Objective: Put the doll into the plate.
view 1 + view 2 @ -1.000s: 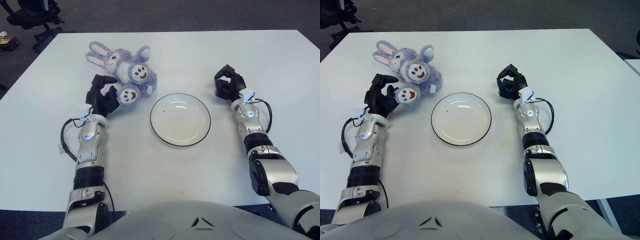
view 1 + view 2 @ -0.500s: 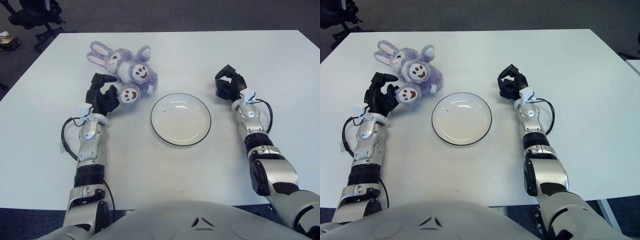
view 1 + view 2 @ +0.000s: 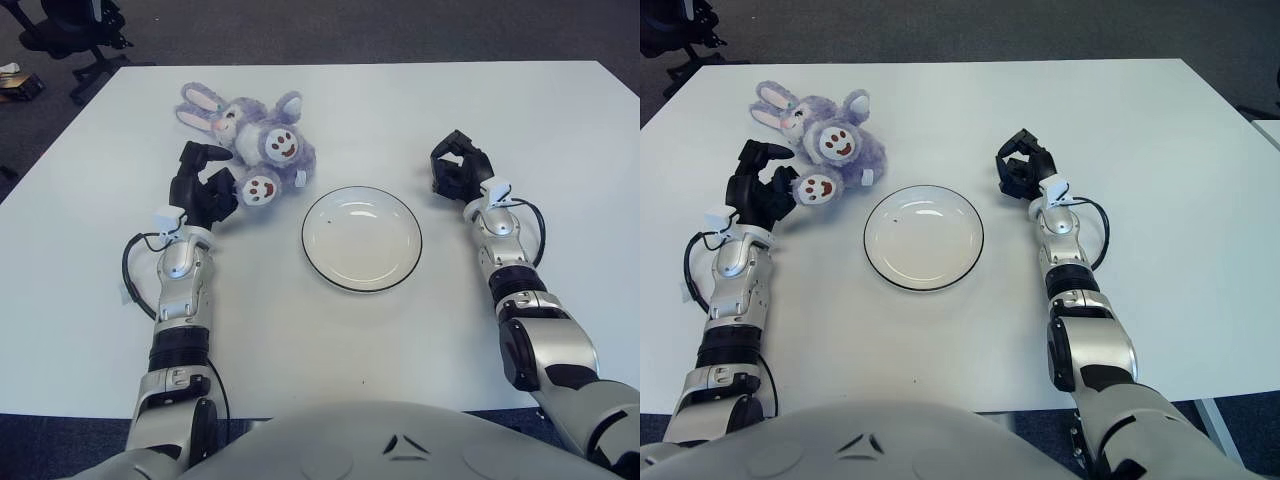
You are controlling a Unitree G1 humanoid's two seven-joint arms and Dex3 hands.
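Two robot hands are out over the white tabletop (image 3: 330, 110), so going left to right; the left robot hand (image 3: 200, 185) sits at the far-left part of the scene, black fingers (image 3: 196, 152) spread and partly curved, right up against the near-left side of the doll, and one round paw of the doll lies just beside the fingertips; it doesn't look like it has actually closed on anything, more like cupping next to it; the doll (image 3: 252, 137) itself is a purple plush bunny with long ears pointing far-left, lying flat on the tabletop, with smiley faces on its paw pads; it's well to the far-left of the plate, not touching it; next comes the plate (image 3: 361, 239), white with a dark rim, roughly centre of the tabletop, nothing in it; to the right of that, the right robot hand (image 3: 456, 168) rests near the plate's far-right side but apart from it, fingers curled in on themselves with nothing held; a dark office chair (image 3: 72, 25) is off the tabletop at the far left.
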